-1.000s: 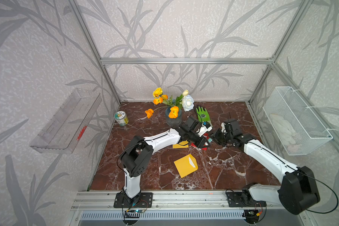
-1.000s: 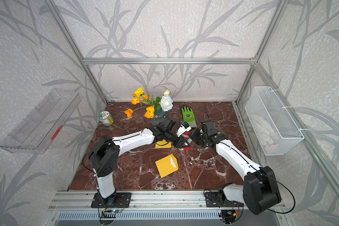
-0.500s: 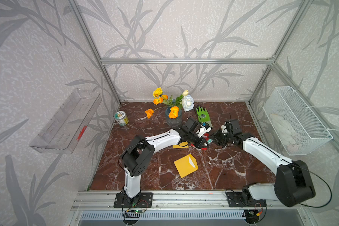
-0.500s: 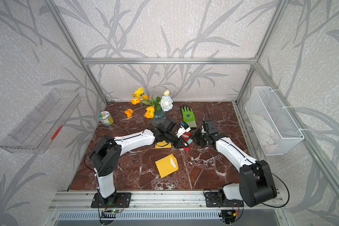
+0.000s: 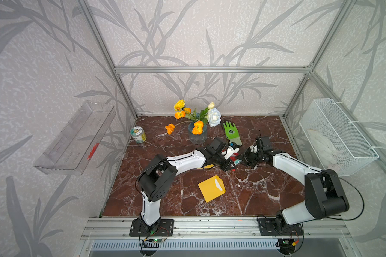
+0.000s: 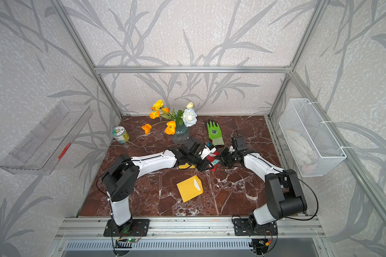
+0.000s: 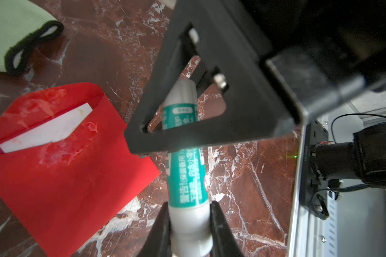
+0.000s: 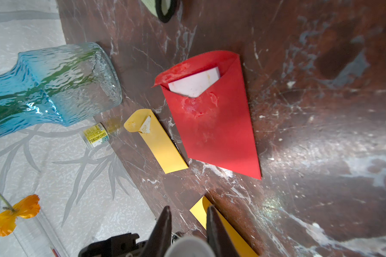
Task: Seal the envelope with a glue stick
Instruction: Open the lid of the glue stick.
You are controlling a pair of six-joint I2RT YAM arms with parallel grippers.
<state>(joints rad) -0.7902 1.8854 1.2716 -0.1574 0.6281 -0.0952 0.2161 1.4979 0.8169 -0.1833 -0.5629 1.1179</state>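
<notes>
Your left jaws are clamped on one white end of the glue stick (image 7: 185, 173), and your right jaws pinch the other white end, so it bridges the two arms. In both top views it sits at 6 o'clock from the green glove (image 5: 232, 133), above the bench (image 5: 265, 189). The red envelope (image 8: 212, 124) lies just beside it, flap open and a white card showing.
</notes>
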